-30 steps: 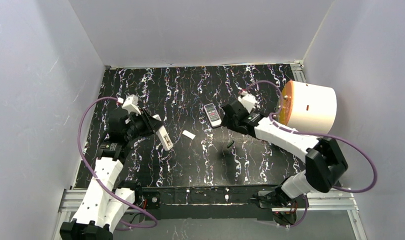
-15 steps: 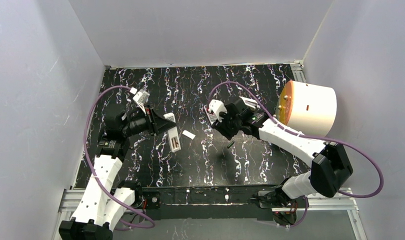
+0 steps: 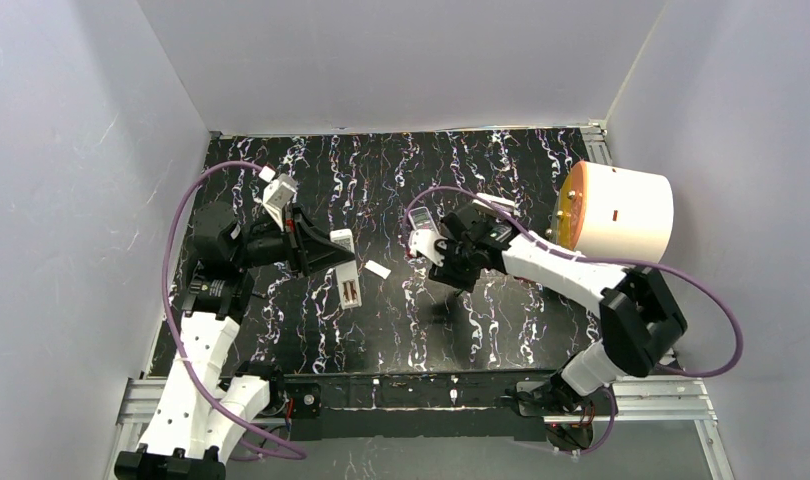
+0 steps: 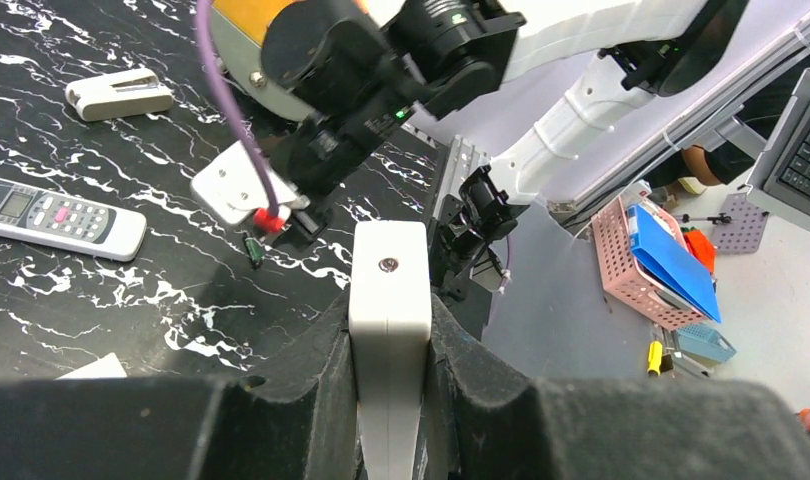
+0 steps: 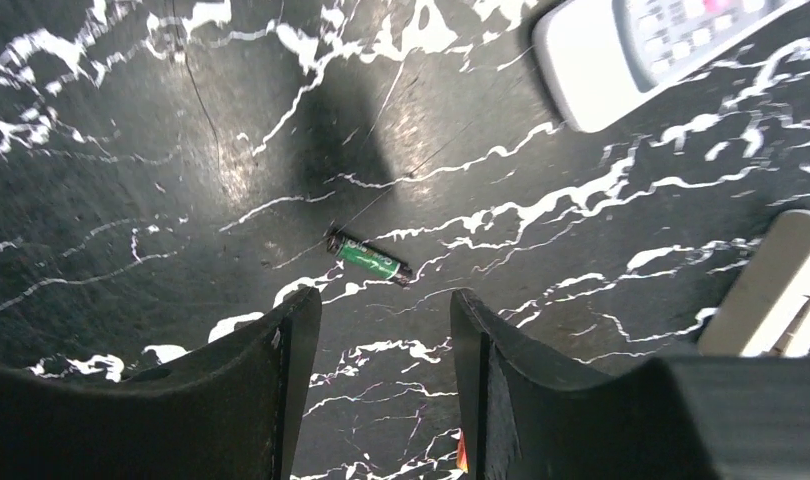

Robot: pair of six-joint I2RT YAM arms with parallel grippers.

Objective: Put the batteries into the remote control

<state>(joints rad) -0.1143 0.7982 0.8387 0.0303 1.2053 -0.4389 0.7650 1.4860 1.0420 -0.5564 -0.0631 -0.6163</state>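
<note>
My left gripper (image 4: pixel 389 312) is shut on a white remote control (image 4: pixel 388 300), which stands end-up between the pads. In the top view that remote (image 3: pixel 346 272) hangs above the table left of centre, its open battery bay facing up. One of the batteries (image 5: pixel 369 258), slim and green and dark, lies on the black marbled table just beyond my right gripper (image 5: pixel 383 300). That gripper is open and empty, pointing down over the battery. The left wrist view shows the same battery (image 4: pixel 252 248) under the right wrist.
A second remote with buttons (image 4: pixel 61 215) lies flat near the right wrist, and also shows in the right wrist view (image 5: pixel 661 45). A small white cover piece (image 3: pixel 378 270) lies mid-table. A white cylinder with an orange face (image 3: pixel 621 210) stands back right. Another white block (image 4: pixel 121 93) lies behind.
The right wrist turned and moved down and toward the front of the table, from beside the buttoned remote to over the battery, its jaws narrowing slightly. The left arm carried the held remote toward the centre.
</note>
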